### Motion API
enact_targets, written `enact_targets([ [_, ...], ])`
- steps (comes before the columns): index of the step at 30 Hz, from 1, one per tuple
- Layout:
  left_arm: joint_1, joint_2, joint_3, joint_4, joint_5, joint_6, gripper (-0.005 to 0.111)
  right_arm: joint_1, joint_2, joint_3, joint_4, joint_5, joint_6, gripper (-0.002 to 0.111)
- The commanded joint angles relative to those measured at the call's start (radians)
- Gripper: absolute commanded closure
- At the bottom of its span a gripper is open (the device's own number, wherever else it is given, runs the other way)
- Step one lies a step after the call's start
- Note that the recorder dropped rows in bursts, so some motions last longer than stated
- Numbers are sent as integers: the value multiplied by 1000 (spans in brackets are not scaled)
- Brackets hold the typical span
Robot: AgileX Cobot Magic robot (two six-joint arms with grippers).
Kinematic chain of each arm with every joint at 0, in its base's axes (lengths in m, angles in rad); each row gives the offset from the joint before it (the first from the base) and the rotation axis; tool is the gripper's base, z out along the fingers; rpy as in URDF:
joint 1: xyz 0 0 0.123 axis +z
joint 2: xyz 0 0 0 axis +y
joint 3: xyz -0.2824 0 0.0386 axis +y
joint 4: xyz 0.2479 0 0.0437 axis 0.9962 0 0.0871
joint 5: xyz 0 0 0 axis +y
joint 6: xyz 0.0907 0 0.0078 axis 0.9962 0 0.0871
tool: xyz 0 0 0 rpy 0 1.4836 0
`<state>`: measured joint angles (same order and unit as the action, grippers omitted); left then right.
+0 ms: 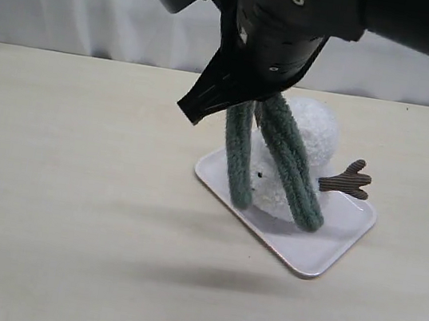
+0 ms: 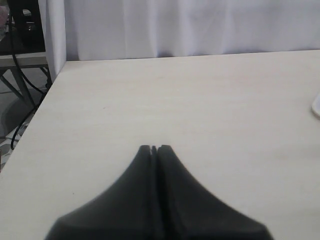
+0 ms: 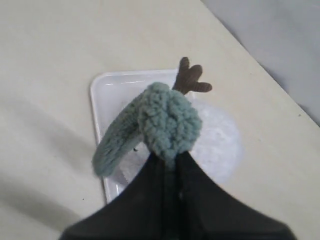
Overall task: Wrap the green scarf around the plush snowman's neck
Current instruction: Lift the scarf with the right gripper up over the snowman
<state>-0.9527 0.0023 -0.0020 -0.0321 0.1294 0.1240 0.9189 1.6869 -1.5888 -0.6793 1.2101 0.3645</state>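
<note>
The plush snowman (image 1: 318,129) lies fluffy and white on a white tray (image 1: 321,257), one brown twig arm (image 1: 347,179) sticking out to the right. My right gripper (image 1: 262,103) hangs just above it, shut on the green scarf (image 1: 288,165) near its middle. Both scarf ends dangle down in front of the snowman's body and reach the tray. In the right wrist view the scarf (image 3: 167,122) bunches at the gripper (image 3: 171,162), over the snowman (image 3: 220,140). The neck is hidden behind the scarf and the arm. My left gripper (image 2: 155,148) is shut on nothing, above bare table.
The tray (image 3: 107,85) sits slantwise on a pale wooden table, with a white curtain behind. The tray's edge (image 2: 316,105) just shows in the left wrist view, along with the table's side edge and cables beyond it.
</note>
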Motion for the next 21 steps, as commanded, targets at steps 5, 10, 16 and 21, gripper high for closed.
enact_targets([
  [5, -2, -2, 2, -13, -31, 0, 107, -100, -6, 92, -70, -82, 251, 104],
  [10, -2, -2, 2, -13, -31, 0, 107, -138, -6, 119, -37, -136, 251, 104],
  [16, -2, -2, 2, -13, -31, 0, 107, -138, -6, 119, 32, -330, 219, 104],
  [21, -2, -2, 2, -13, -31, 0, 107, -138, -6, 119, -34, -419, 214, 104],
])
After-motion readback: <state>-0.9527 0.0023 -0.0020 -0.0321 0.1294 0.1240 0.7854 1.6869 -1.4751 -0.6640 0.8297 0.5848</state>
